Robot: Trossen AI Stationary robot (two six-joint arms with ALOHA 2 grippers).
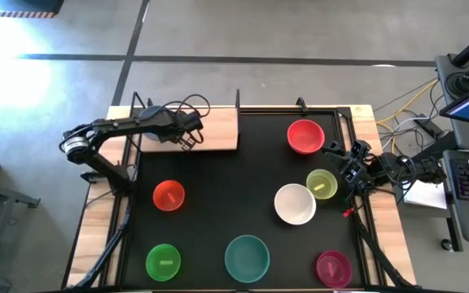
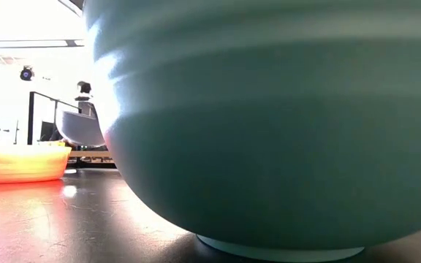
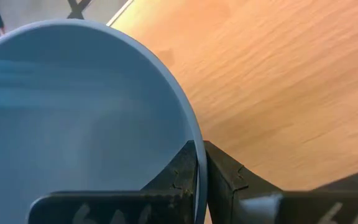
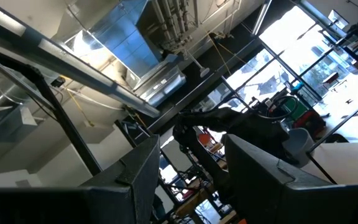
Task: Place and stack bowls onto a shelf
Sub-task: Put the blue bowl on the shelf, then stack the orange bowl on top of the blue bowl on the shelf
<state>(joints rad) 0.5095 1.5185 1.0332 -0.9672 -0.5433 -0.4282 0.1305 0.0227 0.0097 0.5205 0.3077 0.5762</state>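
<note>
You're looking at a shelf (image 3: 278,81) of light wood with a fine, matt grain. The blue-grey bowl (image 3: 73,118) reads as smooth plastic with a soft sheen. The teal bowl (image 2: 269,117) is smooth, semi-gloss plastic with faint ridges round its wall. The orange bowl (image 2: 20,162) looks glossy and slightly translucent. The black mat (image 2: 64,219) shines, mirroring light.

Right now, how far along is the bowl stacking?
Nothing sits on the light-wood shelf yet. In hand: the left gripper is shut on the blue-grey plastic bowl's rim, above the board. Left on the mat: red, yellow-green, white, orange, green, teal, magenta. Right gripper waits open.
</note>
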